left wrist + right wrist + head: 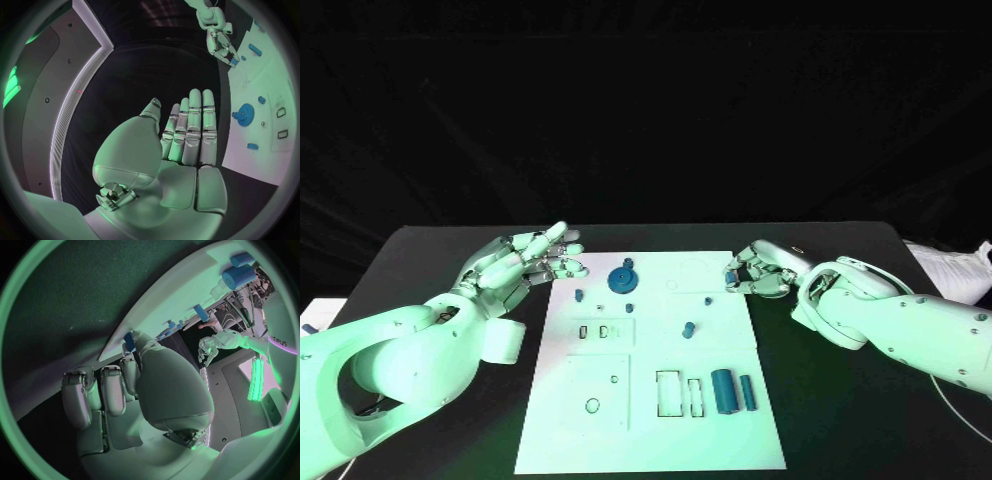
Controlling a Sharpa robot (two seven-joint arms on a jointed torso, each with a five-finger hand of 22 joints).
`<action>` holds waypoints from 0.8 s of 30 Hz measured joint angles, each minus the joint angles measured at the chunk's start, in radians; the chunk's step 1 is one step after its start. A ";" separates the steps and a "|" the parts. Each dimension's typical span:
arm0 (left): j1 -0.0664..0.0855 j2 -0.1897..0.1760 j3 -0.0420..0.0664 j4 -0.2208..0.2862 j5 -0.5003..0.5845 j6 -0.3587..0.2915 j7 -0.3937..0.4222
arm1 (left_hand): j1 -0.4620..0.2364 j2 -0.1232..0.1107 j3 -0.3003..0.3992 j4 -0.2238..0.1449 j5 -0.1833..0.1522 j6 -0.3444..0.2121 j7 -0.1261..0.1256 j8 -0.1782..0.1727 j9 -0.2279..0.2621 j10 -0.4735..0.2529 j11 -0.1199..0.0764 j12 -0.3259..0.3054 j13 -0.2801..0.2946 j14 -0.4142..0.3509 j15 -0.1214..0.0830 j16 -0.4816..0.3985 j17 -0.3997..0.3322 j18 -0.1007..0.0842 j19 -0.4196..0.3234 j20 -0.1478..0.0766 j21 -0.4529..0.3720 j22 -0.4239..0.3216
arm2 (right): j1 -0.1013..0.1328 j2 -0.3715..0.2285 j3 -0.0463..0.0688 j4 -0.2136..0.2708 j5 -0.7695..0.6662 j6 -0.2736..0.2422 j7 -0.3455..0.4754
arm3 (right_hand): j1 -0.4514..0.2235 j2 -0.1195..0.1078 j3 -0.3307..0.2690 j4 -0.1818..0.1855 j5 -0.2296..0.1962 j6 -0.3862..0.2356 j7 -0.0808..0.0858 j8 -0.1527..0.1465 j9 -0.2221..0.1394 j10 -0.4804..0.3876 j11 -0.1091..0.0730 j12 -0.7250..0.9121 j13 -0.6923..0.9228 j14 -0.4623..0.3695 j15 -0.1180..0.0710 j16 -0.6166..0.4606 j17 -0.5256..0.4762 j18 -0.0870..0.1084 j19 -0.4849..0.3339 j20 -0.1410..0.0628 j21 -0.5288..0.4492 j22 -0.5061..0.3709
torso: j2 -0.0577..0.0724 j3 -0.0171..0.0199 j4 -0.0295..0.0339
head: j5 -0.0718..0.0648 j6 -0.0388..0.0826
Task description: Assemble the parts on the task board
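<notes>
Black cloth is seen covering the table [430,250], darkness behind. The task board [733,420] is laid mid-table, blue parts [623,277] scattered on it. The left hand [524,262] is held at the board's left edge, fingers straight, empty. At its right edge, a small blue part [129,340] is pinched by the right hand [764,270].

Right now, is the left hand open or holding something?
Open: the left hand shows straight, extended fingers and a bare palm, beside the task board.
</notes>
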 measured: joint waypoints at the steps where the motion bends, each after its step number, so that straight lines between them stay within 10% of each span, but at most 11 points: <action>1: 0.000 0.000 0.000 0.000 0.000 0.000 0.000 | 0.000 0.000 0.000 0.000 0.000 0.000 0.000 0.000 0.000 0.000 0.000 0.000 0.000 0.000 0.000 0.000 0.000 0.000 0.000 0.000 0.000 0.000 | 0.000 0.000 0.000 0.000 0.000 0.000 0.000 | 0.000 0.000 0.003 -0.003 -0.007 0.002 0.001 0.004 0.003 0.002 -0.002 0.000 0.000 0.001 -0.002 0.000 0.000 0.000 0.001 -0.001 0.000 0.000 | 0.000 0.0000 -0.0001 | 0.000 0.000; 14: 0.000 -0.001 0.000 -0.001 0.000 0.000 -0.002 | 0.000 0.000 0.000 0.000 0.000 0.000 0.000 -0.004 0.001 0.000 0.000 0.000 0.000 0.000 0.000 0.000 0.001 0.000 0.000 0.000 0.000 0.000 | 0.000 0.000 0.000 0.009 0.004 -0.009 -0.002 | -0.009 0.009 0.015 -0.015 -0.036 0.009 0.008 0.012 0.011 -0.002 -0.012 0.002 0.000 0.000 -0.011 0.000 0.000 0.000 -0.001 -0.010 0.000 0.000 | 0.000 0.0010 -0.0002 | -0.001 -0.001; 24: 0.000 0.001 0.000 -0.005 -0.001 0.000 -0.002 | 0.000 0.000 0.000 0.000 0.000 0.000 0.000 -0.004 0.001 0.000 0.000 0.000 0.000 0.000 0.000 0.000 0.001 0.000 0.000 0.000 0.000 0.000 | 0.023 -0.006 0.004 0.129 0.050 -0.031 -0.119 | -0.033 0.033 0.023 -0.007 -0.077 0.009 0.008 0.012 0.011 0.000 -0.014 -0.022 0.032 0.000 -0.011 0.000 0.001 0.000 -0.001 -0.017 0.000 0.001 | -0.001 -0.0008 0.0005 | 0.001 0.000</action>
